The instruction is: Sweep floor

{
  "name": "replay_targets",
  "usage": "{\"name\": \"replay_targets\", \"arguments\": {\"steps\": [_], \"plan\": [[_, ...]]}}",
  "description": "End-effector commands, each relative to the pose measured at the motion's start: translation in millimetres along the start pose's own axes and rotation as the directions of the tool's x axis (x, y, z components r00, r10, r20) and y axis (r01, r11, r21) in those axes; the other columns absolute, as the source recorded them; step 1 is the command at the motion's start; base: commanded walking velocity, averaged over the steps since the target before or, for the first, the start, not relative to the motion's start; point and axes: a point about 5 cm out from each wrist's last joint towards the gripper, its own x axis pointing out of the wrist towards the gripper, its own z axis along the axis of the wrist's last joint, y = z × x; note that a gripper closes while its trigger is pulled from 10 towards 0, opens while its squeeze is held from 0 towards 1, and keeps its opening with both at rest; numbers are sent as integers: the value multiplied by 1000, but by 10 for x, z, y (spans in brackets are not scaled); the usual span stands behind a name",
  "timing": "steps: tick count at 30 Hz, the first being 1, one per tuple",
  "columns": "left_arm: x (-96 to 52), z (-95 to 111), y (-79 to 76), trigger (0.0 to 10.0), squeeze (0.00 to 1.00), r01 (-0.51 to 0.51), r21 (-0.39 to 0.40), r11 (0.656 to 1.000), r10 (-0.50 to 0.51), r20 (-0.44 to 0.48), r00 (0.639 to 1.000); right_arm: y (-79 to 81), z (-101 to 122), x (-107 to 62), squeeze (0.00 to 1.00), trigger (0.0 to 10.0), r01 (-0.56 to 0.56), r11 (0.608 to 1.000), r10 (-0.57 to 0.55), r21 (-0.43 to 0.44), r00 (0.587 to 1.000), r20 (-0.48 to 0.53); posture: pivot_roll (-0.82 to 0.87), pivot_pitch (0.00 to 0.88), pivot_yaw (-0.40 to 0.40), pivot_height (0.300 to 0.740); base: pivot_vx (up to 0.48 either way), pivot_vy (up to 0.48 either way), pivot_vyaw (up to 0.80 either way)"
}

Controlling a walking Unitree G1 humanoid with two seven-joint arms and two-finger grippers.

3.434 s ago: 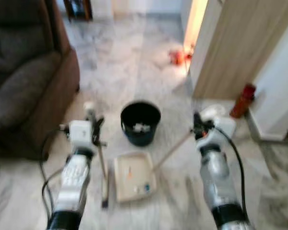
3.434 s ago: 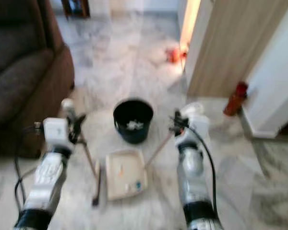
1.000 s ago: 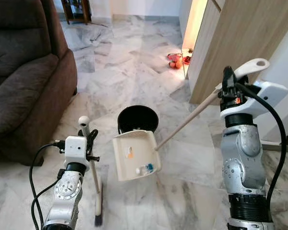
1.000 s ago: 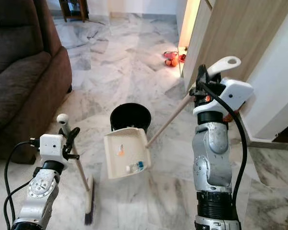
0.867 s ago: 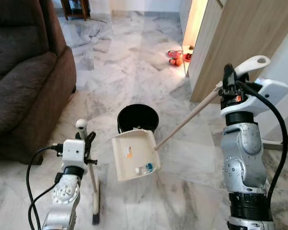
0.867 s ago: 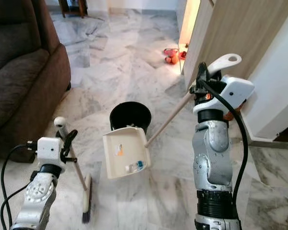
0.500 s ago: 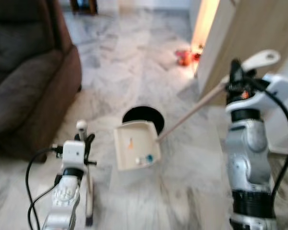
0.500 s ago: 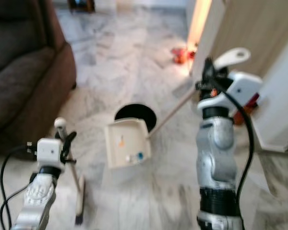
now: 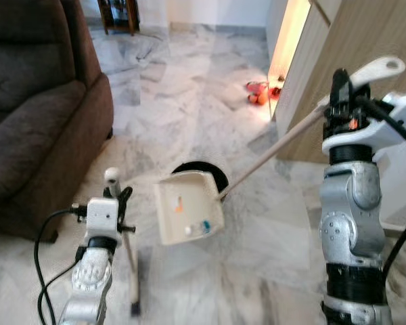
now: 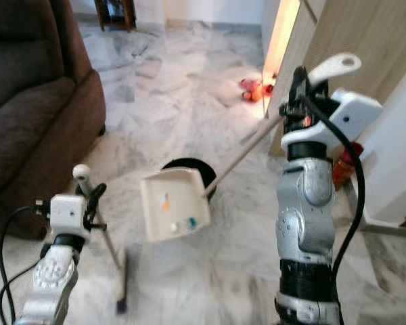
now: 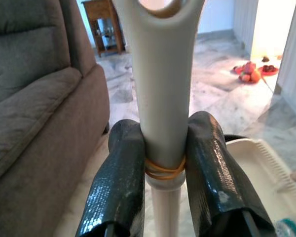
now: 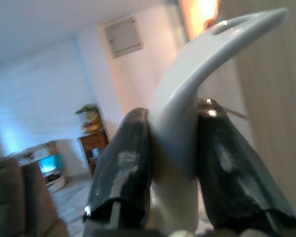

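Note:
A cream dustpan (image 9: 188,215) hangs tilted above the floor, in front of a black bin (image 9: 215,177) that it partly hides. Small bits of litter (image 9: 204,225) lie in the pan. Its long handle (image 9: 277,152) runs up to my right gripper (image 9: 340,87), which is raised high and shut on the white grip (image 12: 187,113). My left gripper (image 9: 119,202) is shut on the broom handle (image 11: 163,98), which stands nearly upright left of the dustpan. The broom's head (image 9: 134,308) is down at the floor.
A brown sofa (image 9: 34,101) fills the left side. A wooden panel (image 9: 365,40) and a lit doorway stand at the right, with small red and orange things (image 9: 260,91) on the floor there. A red bottle (image 10: 343,162) stands behind my right arm. Marble floor stretches ahead.
The dustpan lay flat on the floor; my right gripper has lifted it by the handle and it now hangs before the bin. The broom stays in my left gripper. The camera has shifted.

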Motion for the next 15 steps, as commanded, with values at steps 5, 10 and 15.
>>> {"name": "replay_targets", "arguments": {"steps": [5,10,15], "plan": [[34,82,-6,10000,0,2,21,1000,-3,45,999,17,208,41,0,10000,-4,1000,1,31,995,101,-2,95,-9,740,266,0,0],[34,82,-6,10000,0,2,21,1000,-3,45,999,17,208,41,0,10000,-4,1000,1,31,995,101,-2,95,-9,740,266,0,0],[34,82,-6,10000,0,2,21,1000,-3,45,999,17,208,41,0,10000,-4,1000,1,31,995,101,-2,95,-9,740,266,0,0]]}}
